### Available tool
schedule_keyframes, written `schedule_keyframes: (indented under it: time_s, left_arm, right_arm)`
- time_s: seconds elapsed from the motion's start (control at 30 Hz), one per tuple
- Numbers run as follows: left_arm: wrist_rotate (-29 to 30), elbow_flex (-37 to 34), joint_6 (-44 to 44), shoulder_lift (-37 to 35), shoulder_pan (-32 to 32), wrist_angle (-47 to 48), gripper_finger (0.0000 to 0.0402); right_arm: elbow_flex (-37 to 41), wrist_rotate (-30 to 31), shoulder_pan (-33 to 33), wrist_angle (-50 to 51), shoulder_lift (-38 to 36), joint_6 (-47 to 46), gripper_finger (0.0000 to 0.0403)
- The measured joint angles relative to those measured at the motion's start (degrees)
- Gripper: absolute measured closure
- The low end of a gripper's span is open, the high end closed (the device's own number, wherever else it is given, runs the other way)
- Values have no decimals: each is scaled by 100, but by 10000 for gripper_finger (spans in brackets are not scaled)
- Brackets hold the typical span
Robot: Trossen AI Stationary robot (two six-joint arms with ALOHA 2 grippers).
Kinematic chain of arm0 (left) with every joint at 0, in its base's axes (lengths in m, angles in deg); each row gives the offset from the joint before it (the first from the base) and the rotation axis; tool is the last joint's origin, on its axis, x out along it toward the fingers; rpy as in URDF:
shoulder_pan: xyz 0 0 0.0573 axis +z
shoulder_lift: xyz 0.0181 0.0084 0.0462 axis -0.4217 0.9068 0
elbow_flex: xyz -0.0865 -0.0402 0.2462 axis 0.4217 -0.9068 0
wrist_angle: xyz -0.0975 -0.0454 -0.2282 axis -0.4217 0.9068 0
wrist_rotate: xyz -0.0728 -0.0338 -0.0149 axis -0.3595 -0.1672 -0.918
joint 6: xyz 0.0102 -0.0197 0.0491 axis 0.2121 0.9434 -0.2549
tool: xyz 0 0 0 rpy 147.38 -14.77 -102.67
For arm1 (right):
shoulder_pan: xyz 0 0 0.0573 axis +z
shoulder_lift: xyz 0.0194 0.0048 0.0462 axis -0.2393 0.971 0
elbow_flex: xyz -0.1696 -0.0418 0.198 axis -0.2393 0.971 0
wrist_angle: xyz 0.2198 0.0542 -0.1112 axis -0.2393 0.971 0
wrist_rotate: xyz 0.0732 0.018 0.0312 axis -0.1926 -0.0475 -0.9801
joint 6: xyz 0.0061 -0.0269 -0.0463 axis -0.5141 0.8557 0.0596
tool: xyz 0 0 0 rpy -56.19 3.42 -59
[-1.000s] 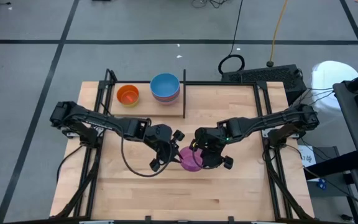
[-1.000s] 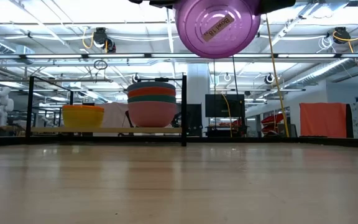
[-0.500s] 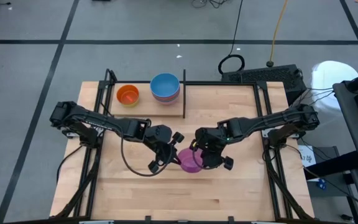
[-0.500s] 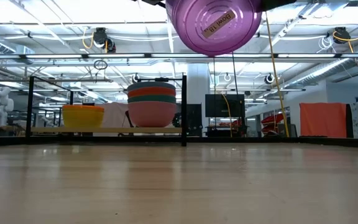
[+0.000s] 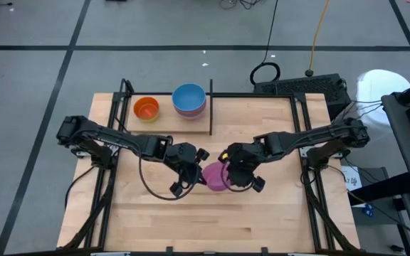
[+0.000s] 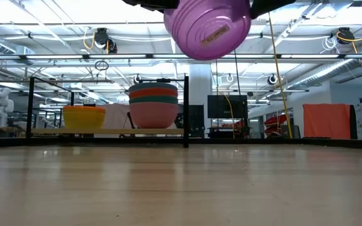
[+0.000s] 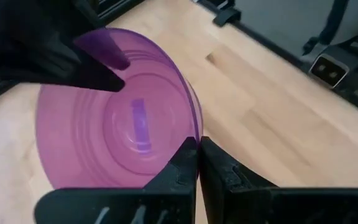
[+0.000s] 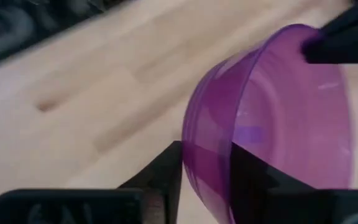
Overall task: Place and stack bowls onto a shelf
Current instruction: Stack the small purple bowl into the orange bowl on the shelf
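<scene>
The purple bowl (image 5: 216, 178) hangs in the air over the middle of the table, between both grippers; the low view shows it tilted with its labelled underside (image 6: 207, 28) facing the camera. My left gripper (image 5: 195, 173) is at its left side, my right gripper (image 5: 238, 176) at its right side, the left shut on the rim, the right opening. The shelf (image 5: 168, 129), a narrow plank, stands at the table's far left. On it rest an orange bowl (image 5: 146, 108) and a stack of bowls topped by a blue one (image 5: 189, 98). My left gripper pinches the purple bowl's rim (image 7: 194, 127) on the bowl's left side, one finger (image 7: 179, 168) inside the bowl and one outside. The fingers come in slanting from the table's left. The bowl is lifted clear and tilted. My right gripper is opening around the opposite rim (image 8: 205, 155) on the bowl's right side, one finger (image 8: 166, 171) on the outer wall and one inside. It comes in slanting from the table's right. The bowl is clear of the table.
The shelf's black frame and upright rod (image 6: 186, 110) stand at the shelf's right end. In the low view the stack (image 6: 153, 103) and a single bowl (image 6: 83, 117) sit on the plank. Bare tabletop (image 5: 262, 135) lies right of the shelf and along the near edge.
The purple bowl has shifted a little toward the table's left and tipped, its underside label turning about in the low view. My right gripper has moved slightly toward the left and far edges with it. My left gripper has shut on the rim, and my right has begun to open.
</scene>
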Motion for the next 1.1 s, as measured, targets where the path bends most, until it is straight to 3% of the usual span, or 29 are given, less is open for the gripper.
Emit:
schedule_keyframes:
  time_s: [0.23,0.4,0.57,0.87,1.1]
  left_arm:
    - [859,672,-222,-26,18,1281,399]
    - [1291,1215,-241,-15,100,2137,399]
    - [2095,1800,-88,-15,193,3222,399]
    - [3374,2592,1155,-26,744,4894,399]
    - [3434,2716,2512,-125,1509,5943,399]
  right_arm:
    - [-5,1612,-16,43,-698,-3,277]
    - [-20,2266,-17,30,-1293,-44,271]
    - [-11,2902,-22,64,-1928,-201,271]
    - [-11,2999,-22,64,-2785,-370,271]
    - [-9,3010,-22,80,-3104,-369,270]
